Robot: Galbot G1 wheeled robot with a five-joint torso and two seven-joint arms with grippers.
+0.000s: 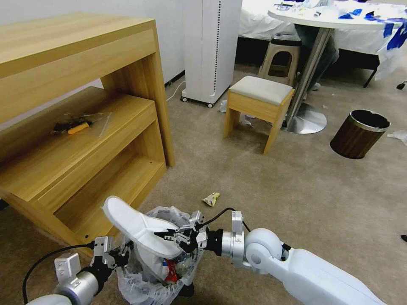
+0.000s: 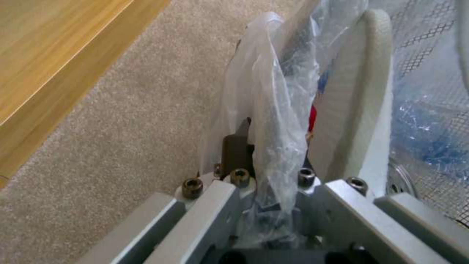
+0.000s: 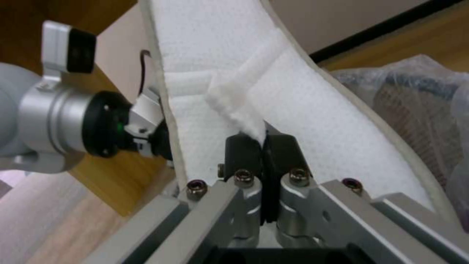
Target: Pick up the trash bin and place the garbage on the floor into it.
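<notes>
While my right claw (image 1: 169,234) pinched the white slipper (image 1: 135,226) shut at lower centre, its long sole slanted over the trash bin (image 1: 146,277), whose bag rim my left claw (image 1: 121,254) clamped.

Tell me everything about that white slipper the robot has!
The white slipper is soft, flat and waffle-textured, with a cream edge around its sole and a strap across the top. The right gripper pinches that strap shut between black fingertips. The slipper tilts over the trash bin, heel end sticking up toward the wooden shelf, toe end over the crinkly bag. The left gripper clamps the bag's rim beside it.
</notes>
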